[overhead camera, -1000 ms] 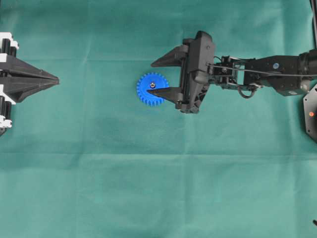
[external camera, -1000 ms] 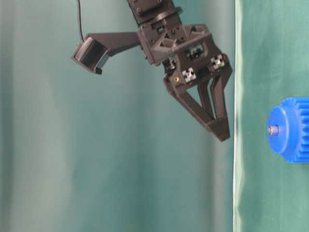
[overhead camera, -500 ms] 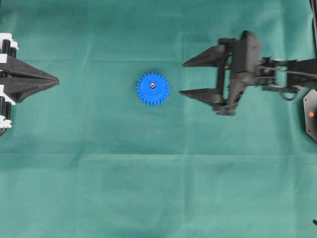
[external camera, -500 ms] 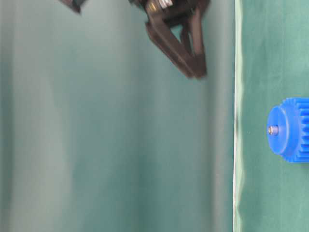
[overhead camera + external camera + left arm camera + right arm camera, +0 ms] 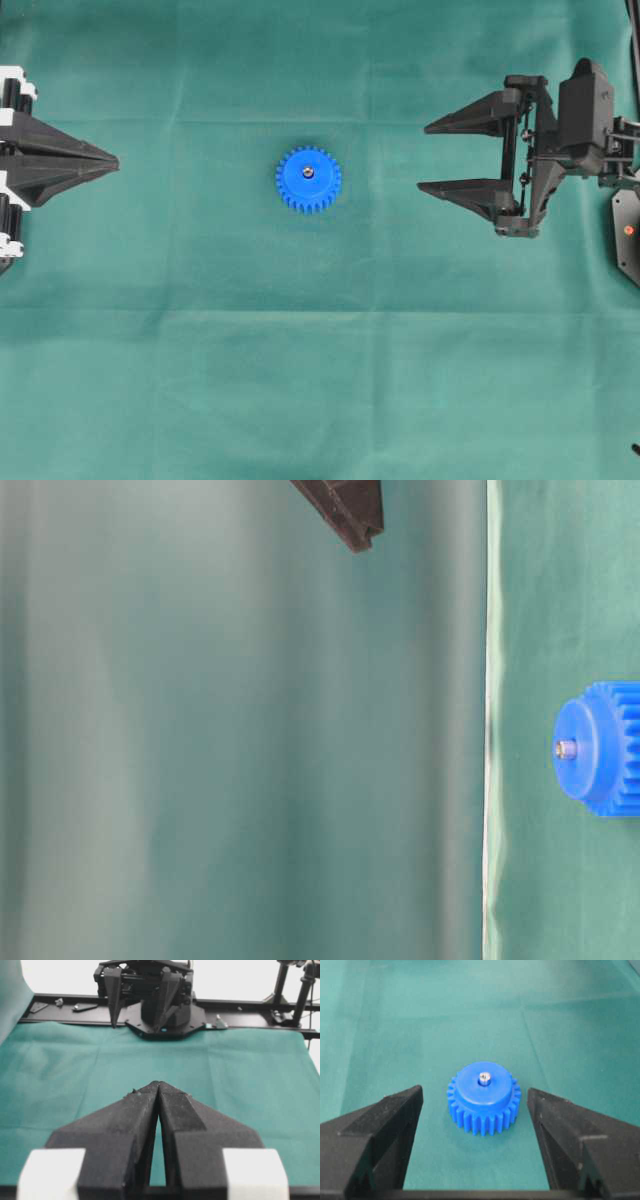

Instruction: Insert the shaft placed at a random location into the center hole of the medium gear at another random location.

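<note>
The shaft (image 5: 308, 172) stands in the center hole (image 5: 484, 1078) of the medium gear (image 5: 308, 180), its silvery tip just proud of the raised hub. The gear lies flat on the green cloth (image 5: 320, 380), a little above the overhead view's middle. My right gripper (image 5: 422, 158) hangs at its three o'clock, well apart, released and empty. My left gripper (image 5: 117, 160) rests at nine o'clock, clenched on nothing.

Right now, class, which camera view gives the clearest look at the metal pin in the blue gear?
The right wrist view: the pin stands large and sharp in the hub of the blue gear, seen between the open jaws. The overhead view shows it as a tiny speck. The table-level view shows its end small. The left wrist view misses it.
</note>
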You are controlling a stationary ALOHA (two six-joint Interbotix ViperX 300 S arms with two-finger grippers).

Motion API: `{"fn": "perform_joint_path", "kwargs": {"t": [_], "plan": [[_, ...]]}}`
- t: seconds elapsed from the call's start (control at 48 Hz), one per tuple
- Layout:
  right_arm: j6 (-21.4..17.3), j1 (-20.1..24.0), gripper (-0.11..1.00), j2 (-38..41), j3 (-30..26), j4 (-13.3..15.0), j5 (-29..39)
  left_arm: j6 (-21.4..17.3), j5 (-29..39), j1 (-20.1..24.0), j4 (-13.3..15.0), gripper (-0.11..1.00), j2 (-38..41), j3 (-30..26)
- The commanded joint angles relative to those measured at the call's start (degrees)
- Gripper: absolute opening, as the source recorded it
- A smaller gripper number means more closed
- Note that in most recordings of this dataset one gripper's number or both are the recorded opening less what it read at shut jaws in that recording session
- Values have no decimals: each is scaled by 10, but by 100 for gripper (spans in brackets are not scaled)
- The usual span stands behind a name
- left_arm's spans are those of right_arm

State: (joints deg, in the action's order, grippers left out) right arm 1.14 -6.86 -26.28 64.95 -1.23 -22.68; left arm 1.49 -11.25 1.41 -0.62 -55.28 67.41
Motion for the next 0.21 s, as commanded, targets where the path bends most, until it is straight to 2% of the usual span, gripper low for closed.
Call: {"fn": "perform_joint_path", "kwargs": {"t": [0.0,0.188], "plan": [[-10,2,83,-6,-6,-2,1,-1,-3,2,-1,0,2,-11],[-11,2,83,-5,-6,-2,1,-1,-3,2,-1,0,1,-11]]}}
